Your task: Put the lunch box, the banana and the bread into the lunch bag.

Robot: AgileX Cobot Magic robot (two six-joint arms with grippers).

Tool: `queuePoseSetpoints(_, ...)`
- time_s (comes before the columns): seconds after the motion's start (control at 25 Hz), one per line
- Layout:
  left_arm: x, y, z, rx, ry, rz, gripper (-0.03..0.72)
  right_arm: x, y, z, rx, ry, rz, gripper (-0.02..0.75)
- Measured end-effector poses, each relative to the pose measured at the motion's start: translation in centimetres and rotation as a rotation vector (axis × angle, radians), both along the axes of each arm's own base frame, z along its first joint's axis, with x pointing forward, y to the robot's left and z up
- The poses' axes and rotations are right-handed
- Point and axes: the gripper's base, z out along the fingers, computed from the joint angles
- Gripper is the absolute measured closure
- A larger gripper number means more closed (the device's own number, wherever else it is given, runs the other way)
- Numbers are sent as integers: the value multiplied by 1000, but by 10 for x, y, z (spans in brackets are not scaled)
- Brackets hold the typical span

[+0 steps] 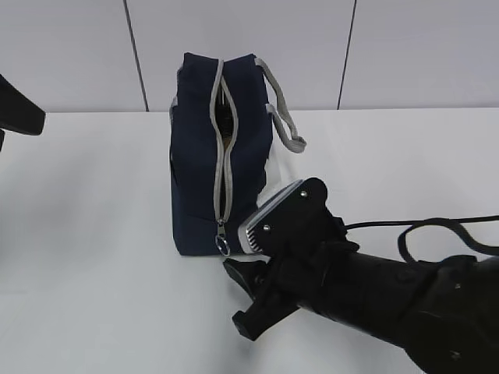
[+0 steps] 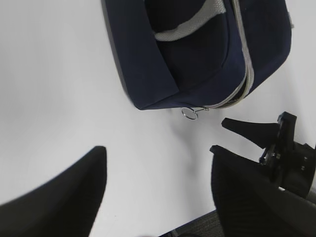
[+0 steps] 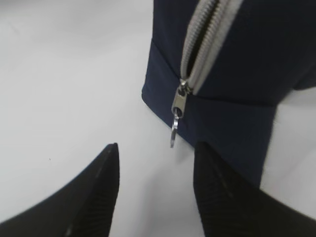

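Observation:
The navy lunch bag [image 1: 199,167] stands upright mid-table with its grey zipper [image 1: 219,156] facing me and gaping a little. The slider [image 3: 178,104] sits low, and its ring pull [image 1: 223,246] hangs near the table. My right gripper [image 3: 157,146] is open just in front of the ring pull [image 3: 174,134], with nothing between its fingers; in the exterior view it [image 1: 238,296] sits low, right of the bag's base. My left gripper [image 2: 158,149] hovers open and empty, back from the bag [image 2: 197,49]. The lunch box, banana and bread are out of view.
Grey strap handles [image 1: 285,117] droop over the bag's right side. A black cable [image 1: 421,230] trails over the table behind my right arm. Part of my left arm [image 1: 17,111] shows at the left edge. Bare white table [image 1: 93,234] lies left of the bag.

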Motion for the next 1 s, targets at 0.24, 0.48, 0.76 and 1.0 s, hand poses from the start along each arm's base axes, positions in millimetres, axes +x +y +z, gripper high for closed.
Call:
queuePoseSetpoints(0.24, 1, 0, 0, 0, -6, 4, 232, 18, 7, -9, 41, 40, -5, 379)
queuePoseSetpoints(0.48, 1, 0, 0, 0, -7, 5, 232, 29, 0, -19, 48, 64, -21, 409)
queuePoseSetpoints(0.76, 1, 0, 0, 0, -7, 5, 232, 43, 6, -26, 74, 95, 45, 467)
queuePoseSetpoints(1.0, 1, 0, 0, 0, -12, 8, 232, 44, 6, -34, 69, 120, 42, 502)
